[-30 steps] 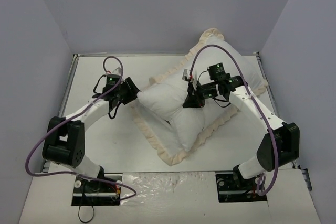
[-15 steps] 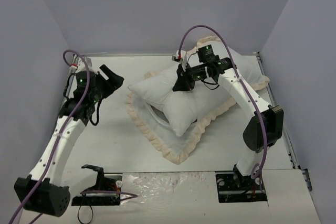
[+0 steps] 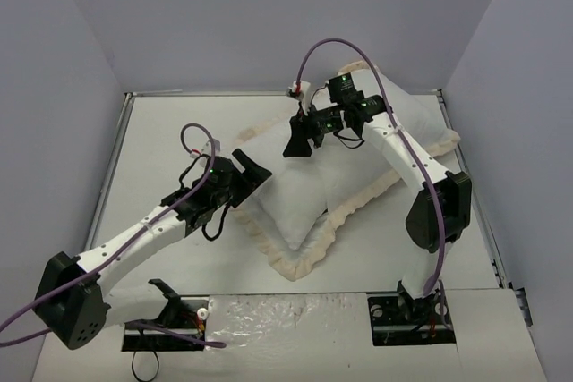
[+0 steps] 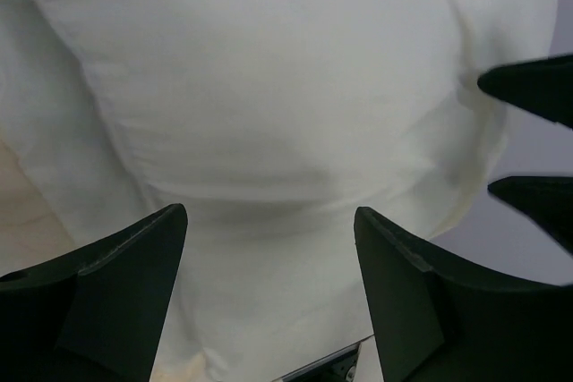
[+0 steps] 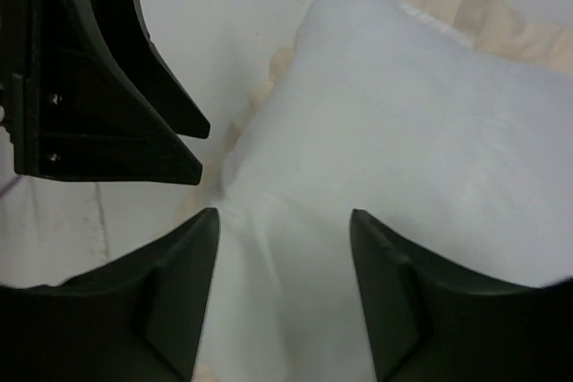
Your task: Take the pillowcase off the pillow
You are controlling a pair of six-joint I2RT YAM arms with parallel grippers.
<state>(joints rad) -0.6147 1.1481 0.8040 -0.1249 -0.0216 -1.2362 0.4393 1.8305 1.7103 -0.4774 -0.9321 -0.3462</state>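
The pillow (image 3: 295, 194) was plain white, without pattern. The pillowcase (image 3: 304, 263) showed a white face edged by a cream ruffled frill. The left gripper (image 3: 256, 167) and right gripper (image 3: 300, 145) were black. The left arm (image 3: 134, 239) and right arm (image 3: 407, 154) were white with black joints and small green lights. The cables (image 3: 333, 41) were purple. The table (image 3: 170, 131) was white, and the walls (image 3: 269, 15) pale lilac-grey.

Lab cell, grey walls (image 3: 269, 15), white table (image 3: 161, 145)
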